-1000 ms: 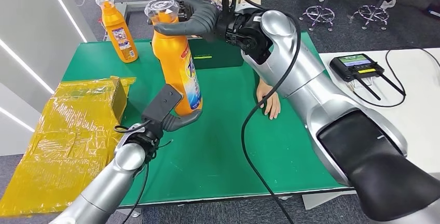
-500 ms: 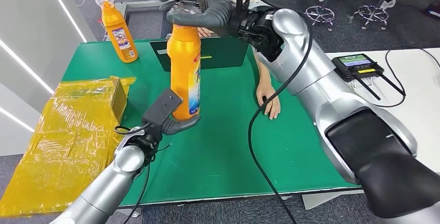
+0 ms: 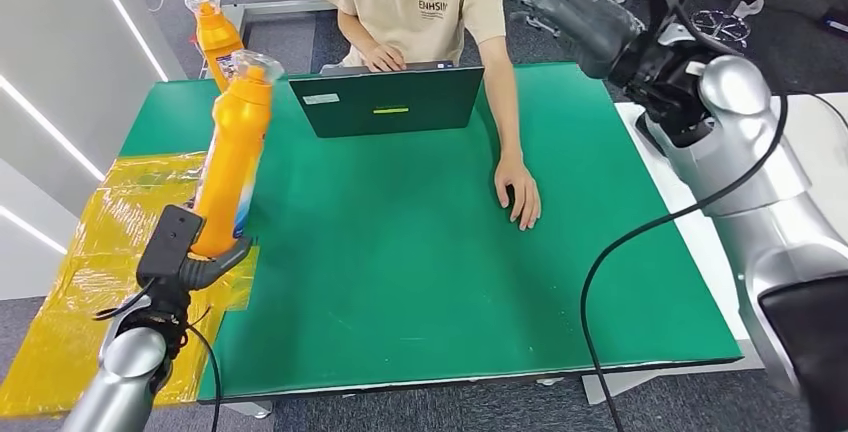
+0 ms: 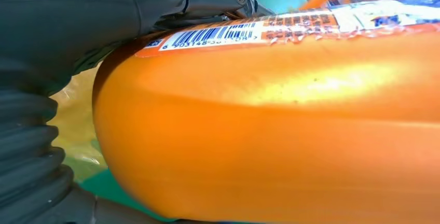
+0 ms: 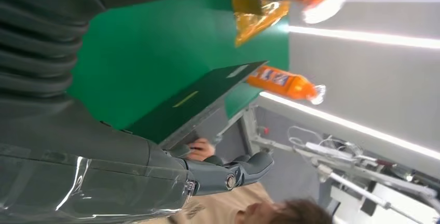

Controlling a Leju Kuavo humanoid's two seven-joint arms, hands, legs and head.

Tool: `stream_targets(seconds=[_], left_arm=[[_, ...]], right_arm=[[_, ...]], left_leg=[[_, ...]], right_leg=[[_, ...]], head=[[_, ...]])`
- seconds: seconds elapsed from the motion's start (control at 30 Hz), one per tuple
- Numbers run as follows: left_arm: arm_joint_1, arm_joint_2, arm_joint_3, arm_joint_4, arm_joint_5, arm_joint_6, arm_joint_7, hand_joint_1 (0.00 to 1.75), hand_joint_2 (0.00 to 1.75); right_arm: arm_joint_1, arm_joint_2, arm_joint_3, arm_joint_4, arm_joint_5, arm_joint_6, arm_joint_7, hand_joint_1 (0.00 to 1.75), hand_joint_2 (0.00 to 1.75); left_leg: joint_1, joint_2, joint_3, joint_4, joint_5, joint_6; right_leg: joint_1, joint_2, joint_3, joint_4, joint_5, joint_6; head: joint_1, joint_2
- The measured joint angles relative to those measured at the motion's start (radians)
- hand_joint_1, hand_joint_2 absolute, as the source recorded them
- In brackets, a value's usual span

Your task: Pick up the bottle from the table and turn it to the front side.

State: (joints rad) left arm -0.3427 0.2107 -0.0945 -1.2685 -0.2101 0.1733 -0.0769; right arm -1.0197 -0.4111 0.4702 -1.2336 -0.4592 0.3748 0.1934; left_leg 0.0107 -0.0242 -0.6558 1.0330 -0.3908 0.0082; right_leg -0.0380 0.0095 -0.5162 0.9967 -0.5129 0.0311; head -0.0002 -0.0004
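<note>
My left hand grips the base of an orange bottle with a clear cap, held upright over the table's left edge. In the left wrist view the bottle shows its barcode label, with my left hand wrapped behind it. My right hand hangs high at the back right with fingers spread, holding nothing. The right wrist view shows my right hand above the table with the bottle's clear cap at the picture's edge.
A second orange bottle stands at the table's back left corner. A person sits behind a dark green laptop, one hand resting on the green table. Yellow wrapped packages lie at left. A controller sits right.
My right hand let go of the bottle's cap and swung away to the back right. My left hand carried the bottle left, off toward the table's left edge.
</note>
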Motion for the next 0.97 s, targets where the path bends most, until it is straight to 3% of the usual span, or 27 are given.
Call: stream_targets(seconds=[0.13, 0.27, 0.3, 0.4, 0.43, 0.53, 0.97], left_arm=[[0.044, 0.008, 0.075, -0.041, 0.02, 0.014, -0.01, 1.75, 1.75], [0.075, 0.009, 0.119, -0.068, 0.005, 0.015, 0.027, 1.72, 1.75], [0.082, 0.011, 0.126, -0.07, -0.003, 0.015, 0.043, 1.51, 1.75], [0.094, 0.017, 0.138, -0.07, -0.029, 0.009, 0.078, 0.23, 1.75], [0.095, 0.019, 0.14, -0.069, -0.04, 0.005, 0.091, 0.0, 1.31], [0.096, 0.026, 0.14, -0.061, -0.075, -0.011, 0.13, 0.0, 0.0], [0.097, 0.055, 0.138, -0.021, -0.079, -0.021, 0.149, 0.0, 0.0]], right_arm=[[0.098, -0.056, -0.053, -0.07, 0.03, -0.002, -0.018, 0.0, 0.0], [0.155, -0.078, -0.085, -0.102, 0.042, 0.002, -0.026, 0.0, 0.0], [0.163, -0.08, -0.09, -0.106, 0.044, 0.004, -0.027, 0.0, 0.0], [0.173, -0.08, -0.095, -0.109, 0.046, 0.005, -0.027, 0.0, 0.0], [0.173, -0.08, -0.095, -0.109, 0.046, 0.006, -0.026, 0.0, 0.0], [0.173, -0.08, -0.094, -0.108, 0.044, 0.008, -0.026, 0.0, 0.0], [0.178, -0.083, -0.087, -0.1, 0.009, 0.007, -0.026, 0.0, 0.0]], left_leg=[[0.0, 0.0, 0.0, 0.0, 0.0, 0.0], [0.0, 0.0, 0.0, 0.0, 0.0, 0.0], [0.0, 0.0, 0.0, -0.001, 0.0, 0.0], [0.0, 0.0, 0.0, -0.001, 0.0, 0.0], [0.0, 0.0, 0.0, -0.001, 0.0, 0.0], [0.0, 0.0, 0.0, -0.001, 0.0, 0.0], [0.0, 0.0, 0.0, -0.001, 0.0, 0.0]], right_leg=[[0.0, 0.0, 0.0, 0.0, 0.0, 0.0], [0.0, 0.0, 0.0, 0.0, 0.0, 0.0], [0.0, 0.0, 0.0, 0.0, 0.0, 0.0], [0.0, 0.0, 0.0, 0.0, 0.0, 0.0], [0.0, 0.0, 0.0, 0.0, 0.0, 0.0], [0.0, 0.0, 0.0, 0.0, 0.0, 0.0], [0.0, 0.0, 0.0, 0.0, 0.0, 0.0]], head=[[0.0, 0.0], [0.0, 0.0], [0.0, 0.0], [0.0, 0.0], [0.0, 0.0], [0.0, 0.0], [0.0, 0.0]])
